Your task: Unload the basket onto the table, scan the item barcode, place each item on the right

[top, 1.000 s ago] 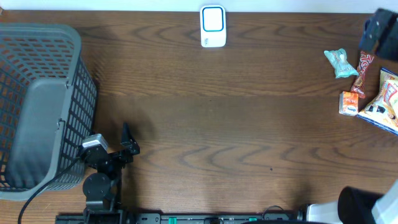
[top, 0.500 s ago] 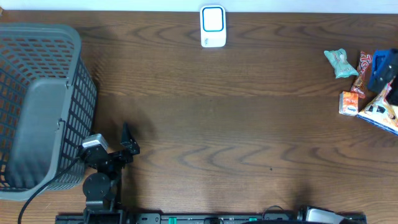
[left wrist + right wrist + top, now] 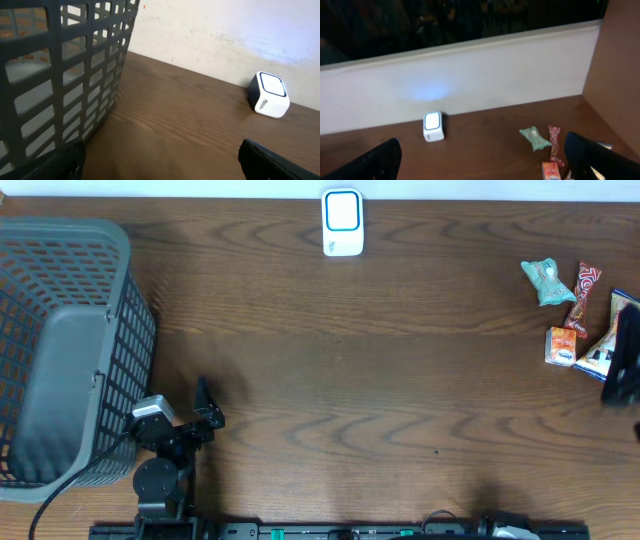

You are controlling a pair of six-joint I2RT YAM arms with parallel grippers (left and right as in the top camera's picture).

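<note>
**Both grippers open and empty; snack items grouped at the table's right edge, scanner at the far edge**

Overhead view. A wooden table carries a grey mesh basket at its left end. A white barcode scanner with a blue-outlined window stands at the middle of the far edge.

Four snack items lie close together near the right edge, well apart from the scanner. They are a teal packet, a red-brown bar wrapper, a small orange carton and a blue-and-yellow bag. The wrapper lies just beside the packet, and the carton lies just beside the bag.

The left gripper sits near the front edge, just beside the basket's right wall. Its fingers are spread wide with nothing between them.

A dark, blurred shape overlapping the bag's right side is the right arm's end. It does not touch the bag.

Right wrist view. The right gripper has its fingers standing far apart, framing the scanner, the packet, the wrapper and the carton. It holds none of them.

Left wrist view. The basket wall fills the left of the frame, and the scanner stands at the right against a pale wall.
</note>
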